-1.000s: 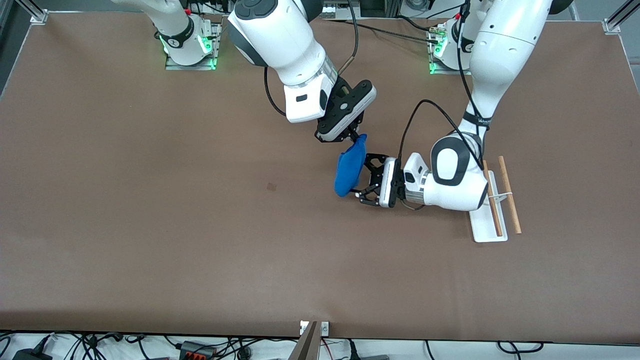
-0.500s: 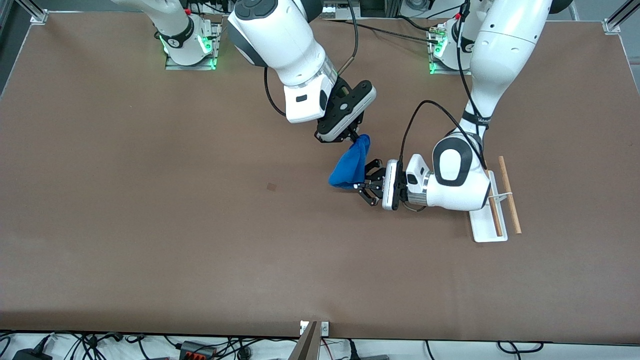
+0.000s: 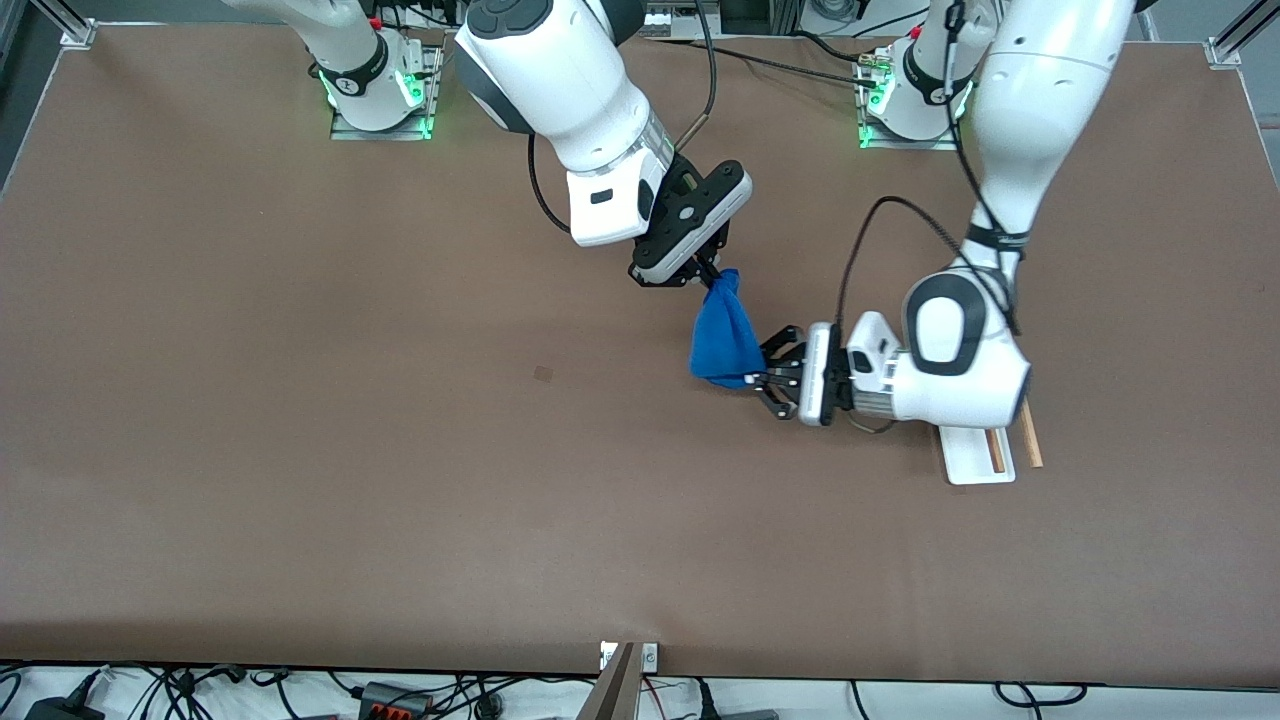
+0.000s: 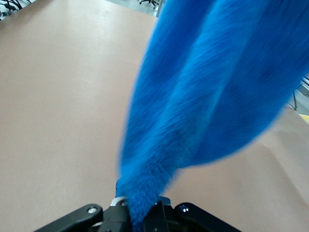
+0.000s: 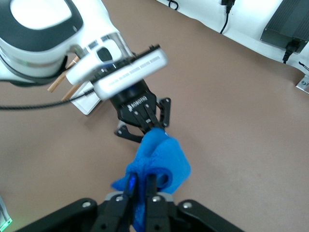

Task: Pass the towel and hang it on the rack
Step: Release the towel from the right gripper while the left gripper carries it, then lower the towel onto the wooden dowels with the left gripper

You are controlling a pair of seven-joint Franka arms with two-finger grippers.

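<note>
The bright blue towel (image 3: 724, 340) hangs over the middle of the table, held at both ends. My right gripper (image 3: 712, 280) is shut on its bunched top corner, and the cloth sits between the fingers (image 5: 141, 191). My left gripper (image 3: 755, 381) lies level, shut on the towel's lower end (image 4: 140, 212); the plush cloth (image 4: 217, 96) fills that view. The right wrist view shows the towel (image 5: 159, 162) running down to the left gripper (image 5: 153, 126). The rack (image 3: 970, 462) stands toward the left arm's end, mostly hidden under the left wrist, with its rods (image 3: 1030, 445) poking out.
Bare brown tabletop surrounds the hand-over spot. A small dark mark (image 3: 543, 373) lies on the table toward the right arm's end. Cables and power bricks (image 3: 400, 695) lie past the table's front edge. The rack's base and rods also show in the right wrist view (image 5: 72, 89).
The left gripper shut on the towel's lower end, then shifted toward the rack, pulling the cloth taut and covering more of the rack. The right arm stayed put.
</note>
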